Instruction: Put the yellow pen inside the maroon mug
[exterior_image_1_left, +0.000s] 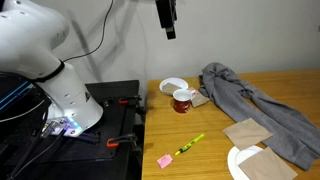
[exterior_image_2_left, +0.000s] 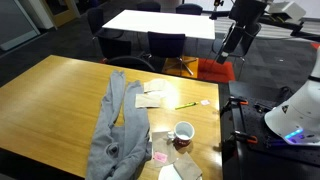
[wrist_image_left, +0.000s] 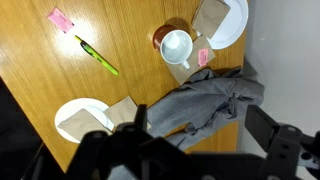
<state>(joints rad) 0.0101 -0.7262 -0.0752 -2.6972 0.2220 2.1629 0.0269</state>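
The yellow pen (exterior_image_1_left: 191, 144) lies flat on the wooden counter (exterior_image_1_left: 280, 85), apart from the maroon mug (exterior_image_1_left: 183, 100), which stands upright beside a grey cloth (exterior_image_1_left: 250, 100). The hand (exterior_image_1_left: 168, 30) hangs high above the counter, its fingers spread apart and holding nothing.

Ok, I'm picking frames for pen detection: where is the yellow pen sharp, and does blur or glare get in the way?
Wrist view: the yellow pen reads clearest, despite glare on the wood around it; only the gripper at the bottom edge is dark and blurred. Both exterior views: the pen is a small soft streak; the robot base lights blow out.
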